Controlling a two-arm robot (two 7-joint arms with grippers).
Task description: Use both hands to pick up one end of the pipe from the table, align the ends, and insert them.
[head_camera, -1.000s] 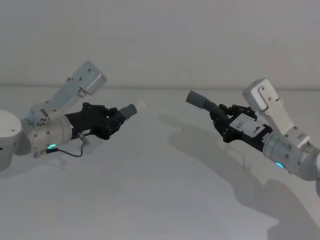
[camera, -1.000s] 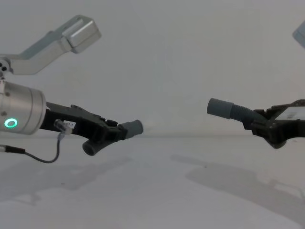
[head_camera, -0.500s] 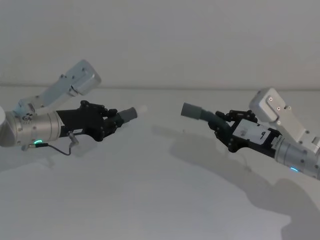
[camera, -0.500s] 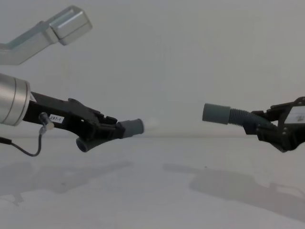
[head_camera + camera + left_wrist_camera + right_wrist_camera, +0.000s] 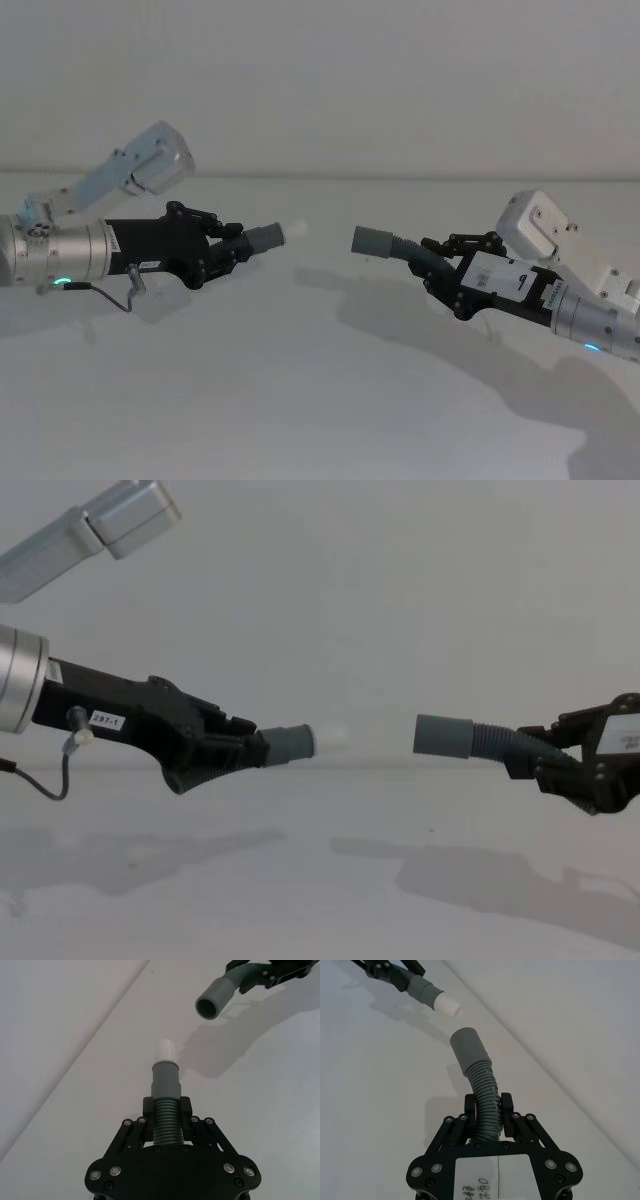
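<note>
Both pipe pieces have come closer together since the earlier frames, and their axes lie flatter now, almost level.

My left gripper (image 5: 215, 252) is closed on the ribbed body of the left pipe piece (image 5: 262, 238). This piece sticks out of the gripper toward 3 o'clock in the head view, and its whitish tip (image 5: 296, 231) leads. From the left wrist camera I see the ribs clamped between the fingers (image 5: 146, 1110) and the smooth cuff (image 5: 165, 1079) straight ahead of them.

My right gripper (image 5: 445, 280) is closed on the ribbed part of the right pipe piece (image 5: 405, 253). That piece bends out of the gripper and its socket (image 5: 368, 241) points toward 9 o'clock, facing the tip. In the right wrist view the curve of the hose shows clearly.

Both pieces are held in the air above the table (image 5: 300, 400), with their shadows under them. A clear gap is between tip and socket. In the chest view the two ends stand at nearly the same height, with the long axes roughly on one line.
</note>
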